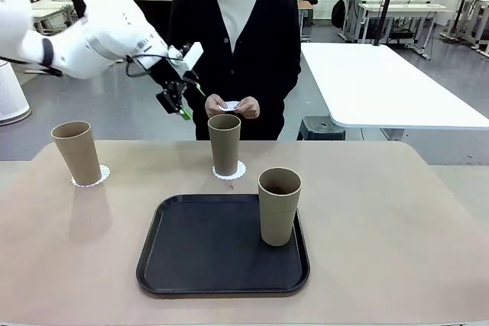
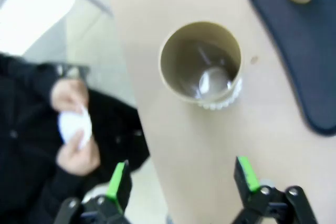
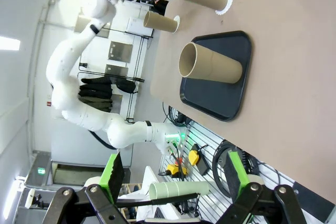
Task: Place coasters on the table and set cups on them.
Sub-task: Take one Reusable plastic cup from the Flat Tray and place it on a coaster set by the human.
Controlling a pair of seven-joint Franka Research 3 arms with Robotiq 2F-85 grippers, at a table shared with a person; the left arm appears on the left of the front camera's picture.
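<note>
table [image 1: 397,211]: smooth beige top, rounded corners. black tray [image 1: 191,257], shallow-rimmed, at the near edge, carries the third cup [image 1: 279,205]. two matte tan tapered cups stand on scalloped white paper coasters: far left corner [image 1: 76,152], far edge centre [image 1: 225,144]. last coaster [image 1: 230,105] is in the person's hands [image 1: 243,107]. left gripper [image 1: 183,108] and right gripper [image 3: 173,169]: fingers apart, empty. judged next: coaster down, then grasp the tray cup.

The left cup [image 1: 77,152], middle cup [image 1: 225,143] and tray cup [image 1: 279,205] are plain tan. The left coaster [image 1: 98,179] and middle coaster [image 1: 239,171] are white with scalloped edges. The tray [image 1: 206,253] is black; the surface [image 1: 382,219] is light beige. The left claw [image 1: 183,110] is black with green pads [image 1: 186,114], its arm [image 1: 99,36] white. The person's cardigan [image 1: 267,43] is black over a white shirt [image 1: 235,1].
</note>
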